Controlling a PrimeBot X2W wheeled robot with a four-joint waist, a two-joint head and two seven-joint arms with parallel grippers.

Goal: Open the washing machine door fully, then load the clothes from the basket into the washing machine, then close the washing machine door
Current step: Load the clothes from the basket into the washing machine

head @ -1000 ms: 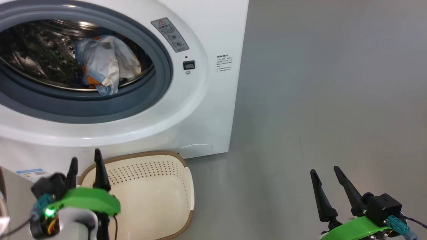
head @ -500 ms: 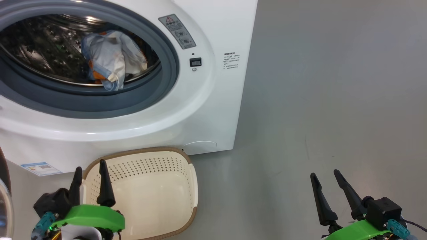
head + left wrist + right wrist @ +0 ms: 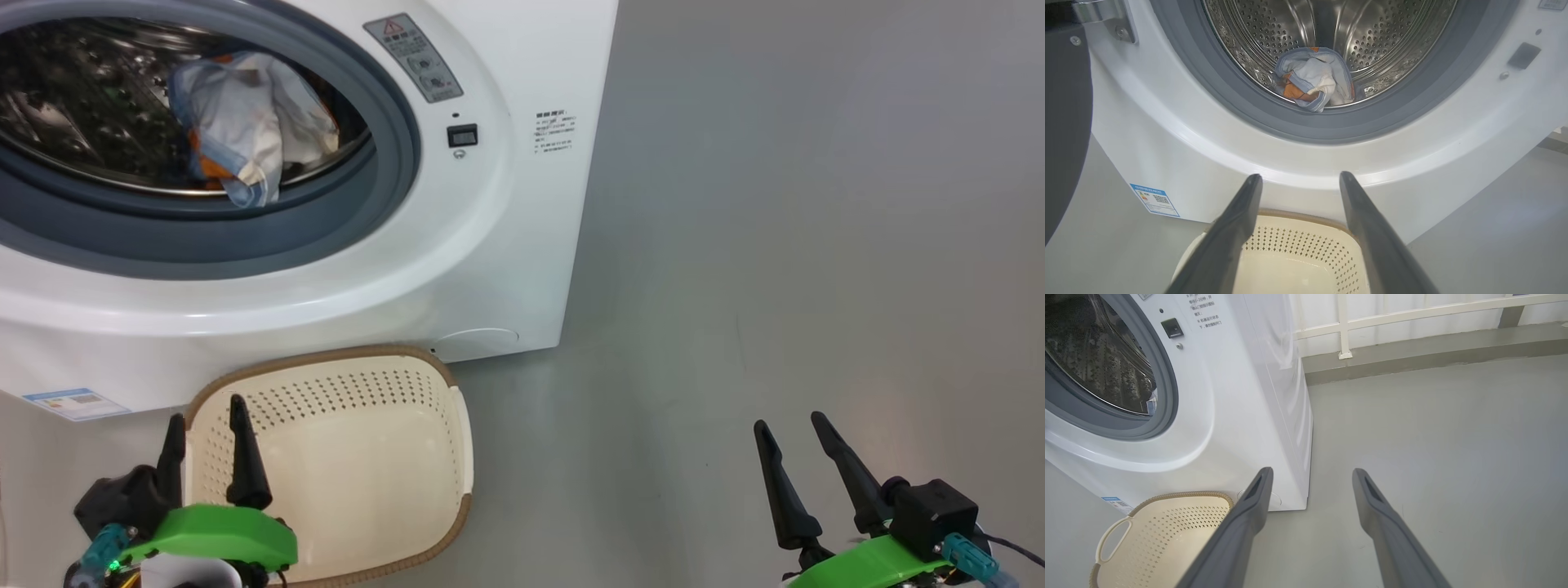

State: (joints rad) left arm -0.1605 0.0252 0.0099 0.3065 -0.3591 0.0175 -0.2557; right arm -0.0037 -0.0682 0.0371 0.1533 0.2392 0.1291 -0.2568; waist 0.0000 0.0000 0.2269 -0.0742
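Inside the drum (image 3: 1331, 24) of the washing machine (image 3: 522, 269), at its front lip: the clothes (image 3: 245, 114), one crumpled bundle of light blue, orange and cream. Looks soft, light and limp; probably needs no further grip, though reaches the lip and may catch on the grey gasket (image 3: 392, 188). Just in front of the washing machine: the basket (image 3: 351, 400), with nothing inside. At the left of the washing machine, swung out on a metal hinge (image 3: 1106, 20): the washing machine door (image 3: 1065, 122), seen as a dark edge. Seems rigid, rather heavy and smooth, so likely slippery for a pinch; better to push on the outer rim, far from the hinge. Over the basket: the left gripper (image 3: 204, 411), spread wide, holding nothing. Well to the right of the washing machine: the right gripper (image 3: 789, 420), equally wide, holding nothing. On the washing machine front: a warning sticker (image 3: 412, 59) with red triangle, small print (image 3: 555, 131) too fine to read, and at the lower left corner a blue label (image 3: 73, 403) with a QR code. No readable brand.
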